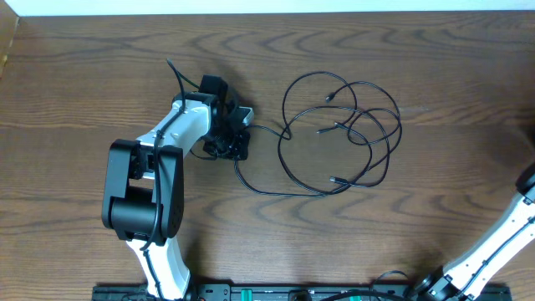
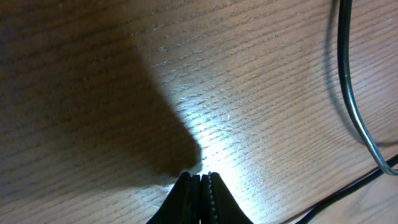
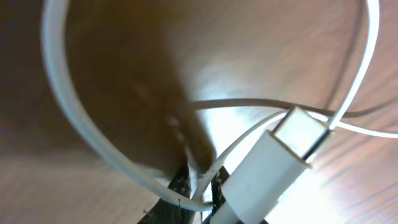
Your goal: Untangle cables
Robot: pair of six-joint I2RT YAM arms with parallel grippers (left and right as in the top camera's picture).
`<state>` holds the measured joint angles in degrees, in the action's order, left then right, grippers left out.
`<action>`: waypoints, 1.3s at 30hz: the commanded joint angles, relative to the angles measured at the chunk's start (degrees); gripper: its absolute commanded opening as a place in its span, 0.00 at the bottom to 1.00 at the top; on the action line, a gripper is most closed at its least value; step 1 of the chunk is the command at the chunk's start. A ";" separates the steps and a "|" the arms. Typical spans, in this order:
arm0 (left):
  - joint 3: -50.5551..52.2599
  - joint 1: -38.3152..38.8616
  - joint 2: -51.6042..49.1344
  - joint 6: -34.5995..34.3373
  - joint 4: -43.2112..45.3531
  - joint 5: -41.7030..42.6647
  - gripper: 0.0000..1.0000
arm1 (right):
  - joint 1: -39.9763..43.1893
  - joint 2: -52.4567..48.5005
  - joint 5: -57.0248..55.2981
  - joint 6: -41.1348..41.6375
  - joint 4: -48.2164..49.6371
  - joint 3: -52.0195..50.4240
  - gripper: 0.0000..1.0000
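Overhead straight down; wrist views close, seemingly facing table (image 1: 84,100).

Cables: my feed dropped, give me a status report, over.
Left pincer shut on one of the black cables, tangled in loops. Right pincer shut on the white cable. No obstruction seen.

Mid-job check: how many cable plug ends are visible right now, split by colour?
Black plug ends: 4, all loose in the black cable tangle, overhead view.
White plug end: 1, on the white cable held in the right gripper.
Total: 5 that I can make out.
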<state>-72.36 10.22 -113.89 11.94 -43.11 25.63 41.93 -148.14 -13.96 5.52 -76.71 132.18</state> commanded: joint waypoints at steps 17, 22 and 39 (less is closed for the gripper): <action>0.04 -0.13 0.46 -0.31 0.31 0.74 0.08 | 12.13 -1.18 1.99 4.31 6.10 -0.61 0.20; 0.04 -0.13 0.46 -1.11 0.55 0.74 0.08 | 12.61 -1.16 9.64 3.32 6.49 -0.59 0.72; 0.04 -0.13 0.46 -1.57 0.52 0.74 0.08 | 4.13 2.62 14.05 1.70 -1.75 17.55 0.99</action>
<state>-72.36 10.22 -113.89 10.50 -42.41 25.61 47.64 -148.44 -0.16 8.03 -77.52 144.73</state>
